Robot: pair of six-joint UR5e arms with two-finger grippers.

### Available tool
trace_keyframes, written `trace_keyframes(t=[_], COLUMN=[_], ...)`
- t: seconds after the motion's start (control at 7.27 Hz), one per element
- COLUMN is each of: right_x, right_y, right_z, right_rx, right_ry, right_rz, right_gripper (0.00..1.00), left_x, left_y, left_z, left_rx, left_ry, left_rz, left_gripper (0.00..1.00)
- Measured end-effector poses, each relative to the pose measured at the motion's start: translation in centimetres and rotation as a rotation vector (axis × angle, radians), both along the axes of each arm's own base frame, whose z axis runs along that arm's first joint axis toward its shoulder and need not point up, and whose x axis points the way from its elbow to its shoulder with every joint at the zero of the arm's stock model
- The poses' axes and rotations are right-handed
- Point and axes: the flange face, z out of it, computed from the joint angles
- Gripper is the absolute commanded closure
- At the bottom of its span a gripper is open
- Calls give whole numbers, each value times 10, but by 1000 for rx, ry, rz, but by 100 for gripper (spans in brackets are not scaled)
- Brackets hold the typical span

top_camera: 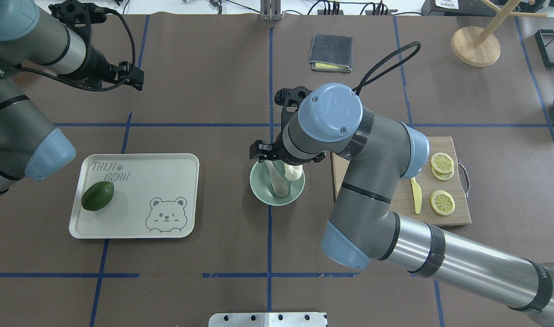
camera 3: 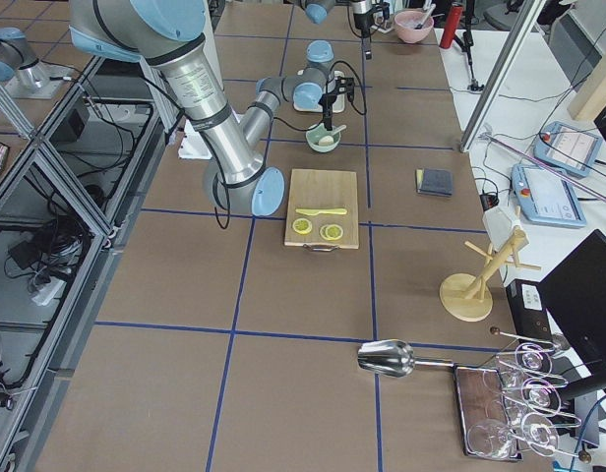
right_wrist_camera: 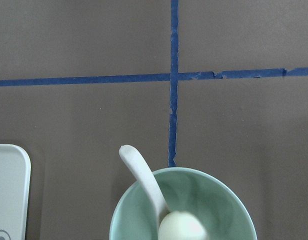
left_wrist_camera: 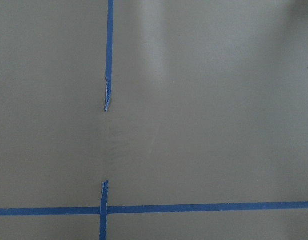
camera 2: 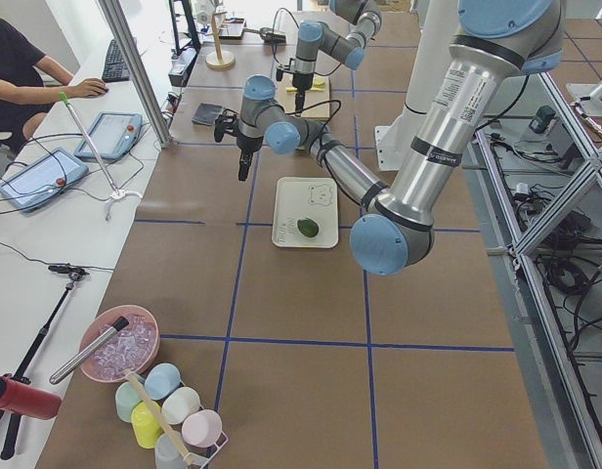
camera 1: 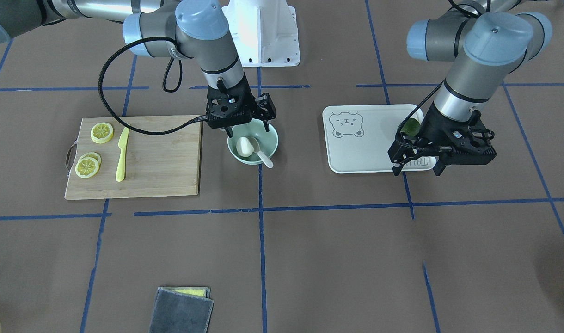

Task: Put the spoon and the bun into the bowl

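The mint-green bowl (camera 1: 273, 138) stands on the table between the cutting board and the tray. The white bun (camera 1: 245, 146) lies inside it. The whitish spoon (camera 1: 263, 156) lies in the bowl too, with its handle over the rim. The right wrist view shows the bowl (right_wrist_camera: 234, 202), the spoon handle (right_wrist_camera: 139, 172) and the bun (right_wrist_camera: 181, 227). My right gripper (camera 1: 248, 130) hovers just above the bowl's far rim, open and empty. My left gripper (camera 1: 417, 169) is open and empty, raised over bare table beside the tray. The overhead view shows the bowl (top_camera: 259, 190), spoon (top_camera: 277, 180) and bun (top_camera: 295, 171).
A whitish bear-printed tray (camera 1: 374, 152) holds a green fruit (top_camera: 97, 196). A wooden cutting board (camera 1: 162, 157) carries lemon slices (camera 1: 101, 132) and a yellow knife (camera 1: 121, 155). A folded grey cloth (camera 1: 182, 311) lies near the operators' edge. The left wrist view shows only table and blue tape.
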Motion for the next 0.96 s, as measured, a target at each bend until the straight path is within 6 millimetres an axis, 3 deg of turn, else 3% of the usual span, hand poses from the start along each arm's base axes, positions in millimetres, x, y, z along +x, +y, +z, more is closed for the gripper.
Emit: trace_keyframes(t=[0.28,0.41,0.69,0.96], right_x=[4,17,87,176], right_y=[-2,-11,-61,-111], right_z=[0,2,24,76], right_rx=[-7,-20,-21,22], right_ry=[12,40,133,219], right_rz=[4,9,-23,-73], right_gripper=[0,0,0,0], left_x=[-5,-12,-55,-122], left_y=[-2,-4,-6,-4], left_z=[1,8,49,116], left_rx=[-2,-14,-14,27], left_ry=[0,0,-9,-74], left_rz=[-7,2,92,173], left_gripper=[0,0,0,0])
